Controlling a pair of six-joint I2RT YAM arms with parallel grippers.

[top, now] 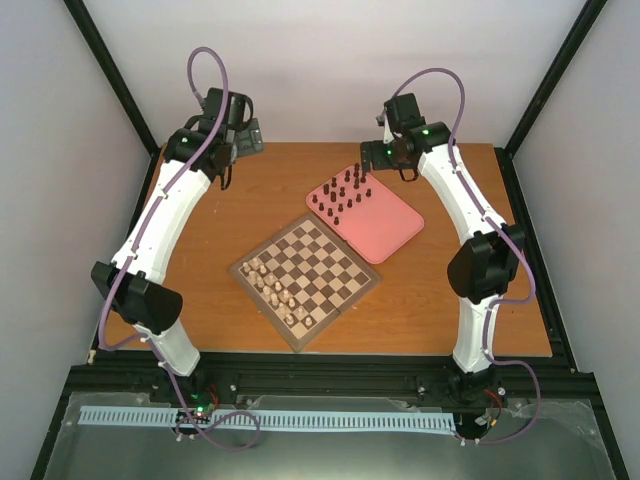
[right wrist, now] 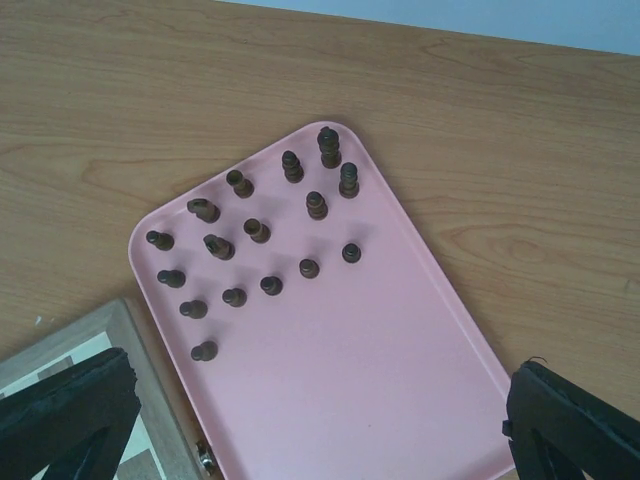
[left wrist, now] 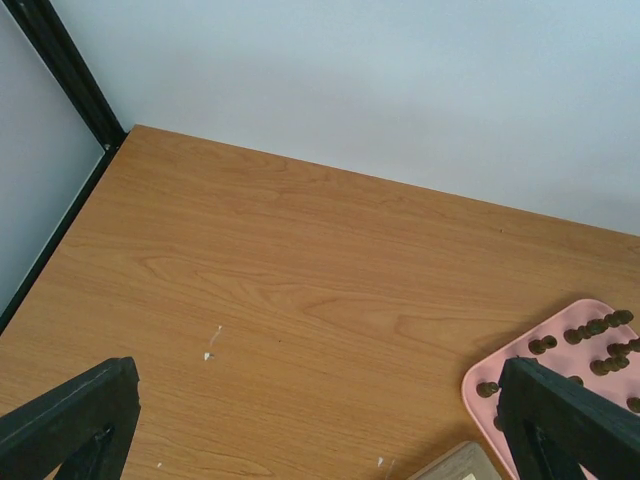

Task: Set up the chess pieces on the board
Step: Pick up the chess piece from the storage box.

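The chessboard (top: 305, 280) lies at the table's middle, with pale chessmen (top: 275, 290) along its near-left side. Several dark brown chess pieces (top: 343, 195) stand on the far-left half of a pink tray (top: 385, 235) behind the board; they also show in the right wrist view (right wrist: 258, 230). My right gripper (top: 382, 158) hangs open and empty above the tray (right wrist: 350, 380), its gripper (right wrist: 320, 420) over the bare pink part. My left gripper (top: 248, 135) is open and empty at the far left, above bare table (left wrist: 320, 440). The pieces (left wrist: 595, 327) show at its right.
Black frame posts stand at the table's far corners (top: 130, 100). White walls close in the back and sides. The board's corner (right wrist: 90, 335) with a metal clasp lies next to the tray's near-left edge. The tray's rim (left wrist: 470, 385) and the board's corner (left wrist: 465, 465) show in the left wrist view.
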